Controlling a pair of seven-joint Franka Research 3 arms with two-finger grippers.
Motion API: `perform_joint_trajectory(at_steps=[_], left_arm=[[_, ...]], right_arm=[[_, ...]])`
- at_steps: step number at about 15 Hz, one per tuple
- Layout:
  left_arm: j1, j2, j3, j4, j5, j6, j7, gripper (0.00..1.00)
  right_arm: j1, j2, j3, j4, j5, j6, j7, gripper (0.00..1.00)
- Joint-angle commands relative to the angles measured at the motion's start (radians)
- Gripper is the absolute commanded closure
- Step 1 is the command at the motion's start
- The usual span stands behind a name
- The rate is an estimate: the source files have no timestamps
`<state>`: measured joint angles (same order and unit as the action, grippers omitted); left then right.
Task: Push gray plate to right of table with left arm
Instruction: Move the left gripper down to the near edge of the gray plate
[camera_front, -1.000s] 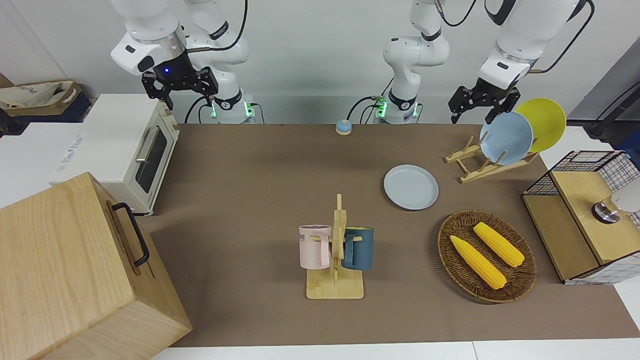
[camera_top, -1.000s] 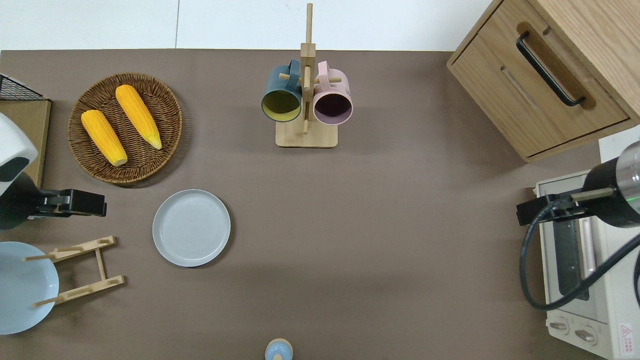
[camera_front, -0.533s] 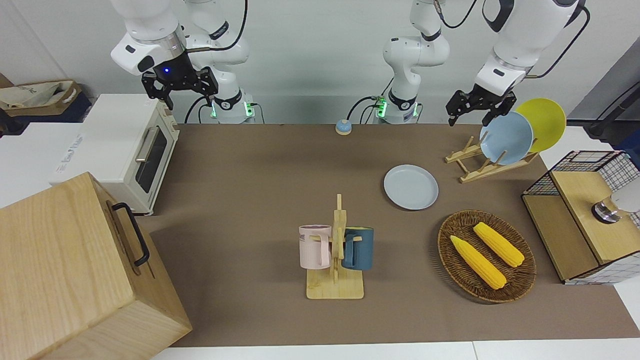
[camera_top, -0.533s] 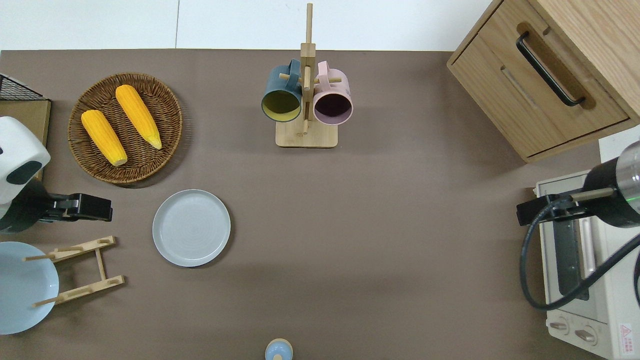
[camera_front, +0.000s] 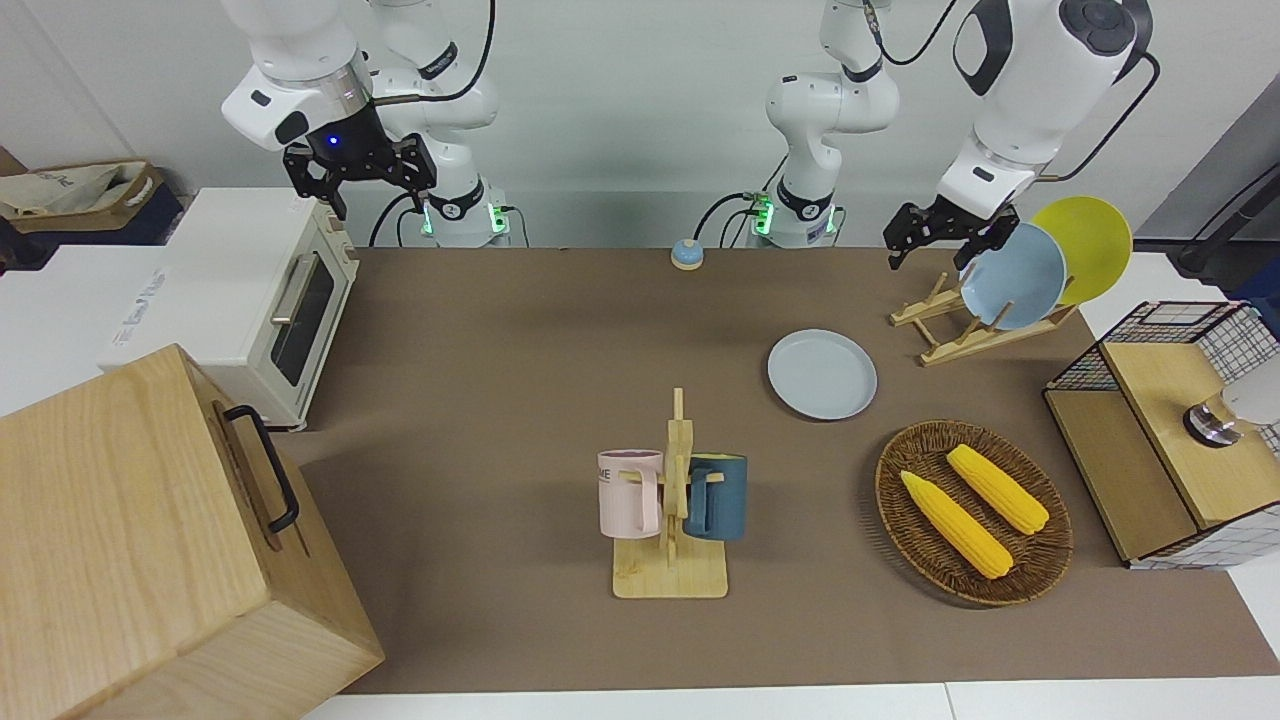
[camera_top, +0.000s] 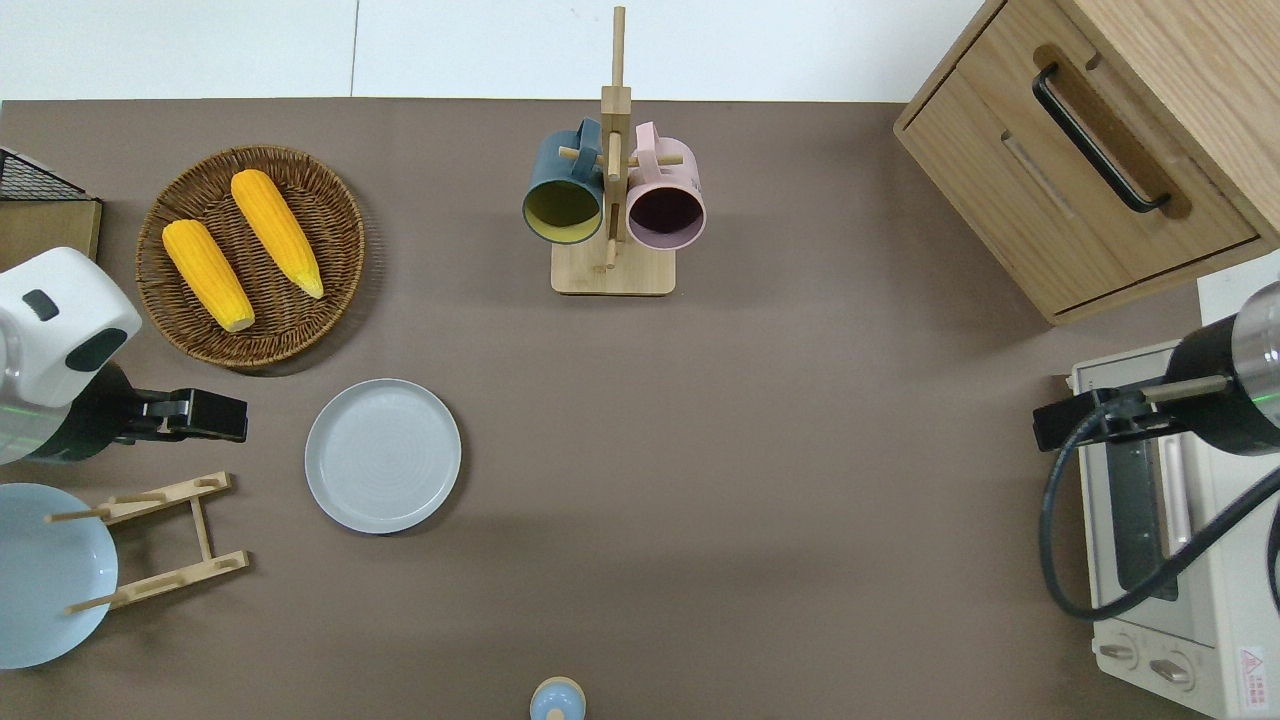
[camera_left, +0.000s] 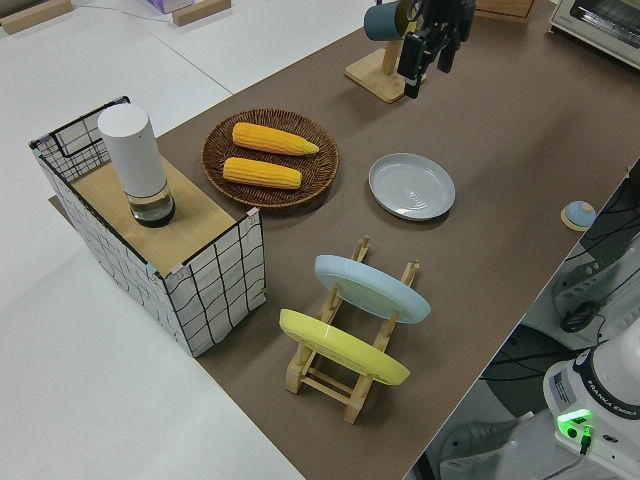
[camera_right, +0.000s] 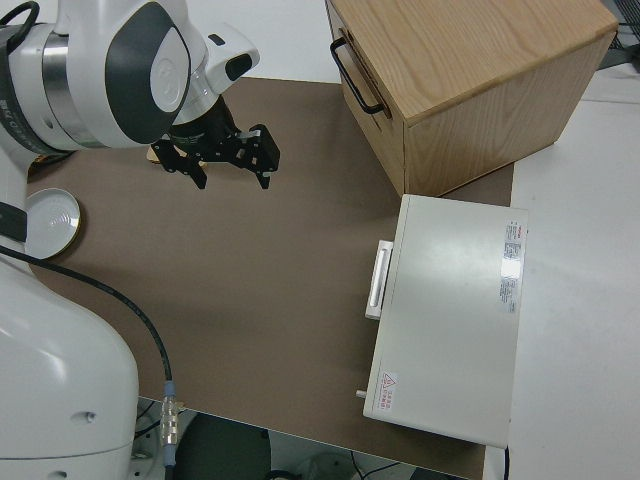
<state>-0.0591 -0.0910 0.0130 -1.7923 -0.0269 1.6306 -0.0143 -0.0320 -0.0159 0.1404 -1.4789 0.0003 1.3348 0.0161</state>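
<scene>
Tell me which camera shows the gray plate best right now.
Overhead view: the gray plate appears as a full, unobstructed circle on the table, with the left gripper beside it. Front and left side views show it whole but slanted; the right side view catches it at its edge.

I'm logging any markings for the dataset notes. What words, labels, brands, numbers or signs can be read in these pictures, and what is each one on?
"ME": end of a larger print on the pink mug.
"FRANKA EMIKA": left arm's base, left side view.
Red triangular warning sticker, white toaster oven; its text is too small to read.
Printed label lines, oven top: too small to read.
</scene>
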Motion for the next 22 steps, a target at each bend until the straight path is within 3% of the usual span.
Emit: perform_joint_trajectory(at_steps=[1,22], left_arm=[[-0.005,-0.050,0.005,-0.122,-0.004,0.110,0.008,0.01],[0.002,-0.058,0.005,-0.528,-0.004,0.570,0.013,0.00]], right_arm=[[-0.019,-0.002,0.016,0.009,0.004,-0.016,0.012,0.017],[-0.020,-0.002,0.016,0.009,0.004,-0.016,0.013,0.017]])
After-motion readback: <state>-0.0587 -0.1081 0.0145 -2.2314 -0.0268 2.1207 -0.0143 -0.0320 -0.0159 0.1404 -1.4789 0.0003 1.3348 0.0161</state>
